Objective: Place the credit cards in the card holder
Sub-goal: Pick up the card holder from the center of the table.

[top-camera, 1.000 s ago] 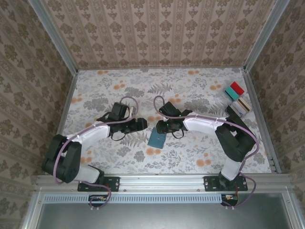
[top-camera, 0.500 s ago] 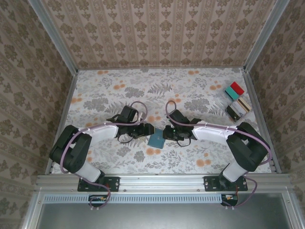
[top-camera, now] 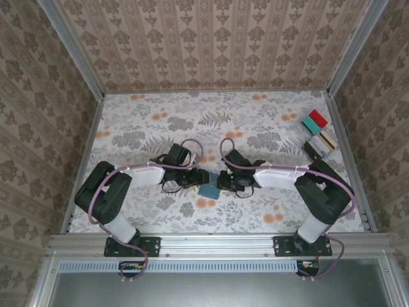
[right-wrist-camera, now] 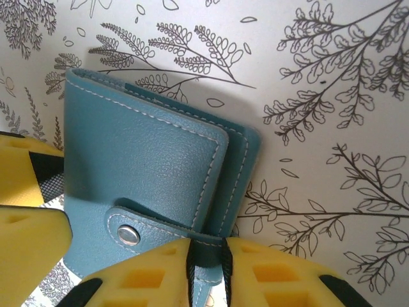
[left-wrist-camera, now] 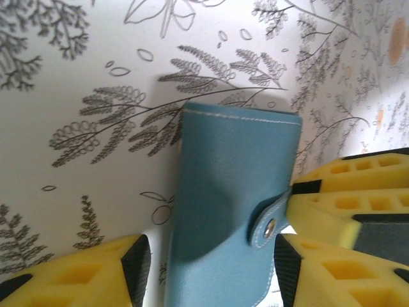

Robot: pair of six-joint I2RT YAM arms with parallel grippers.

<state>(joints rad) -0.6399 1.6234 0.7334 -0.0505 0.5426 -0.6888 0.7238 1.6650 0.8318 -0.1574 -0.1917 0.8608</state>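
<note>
Top external: left end effector (top-camera: 199,180) nearer than before, released astride card holder (top-camera: 209,188); right end effector (top-camera: 219,182) clenched on it.

- Card holder (right-wrist-camera: 140,160): teal leather-like skin, fine grain, low sheen; pale thread stitching along edges.
- Snap stud (right-wrist-camera: 128,235) on its strap: bright polished metal.
- Right gripper (right-wrist-camera: 206,256) and left gripper (left-wrist-camera: 208,272): yellow moulded plastic, matt; black pad faces dull.
- Arm shells (top-camera: 275,174): white, smooth, semi-gloss.
- Table cover (top-camera: 255,115): printed floral sheet, smooth, matt.
- Rail (top-camera: 217,243) at 6 o'clock: brushed metal.
</note>
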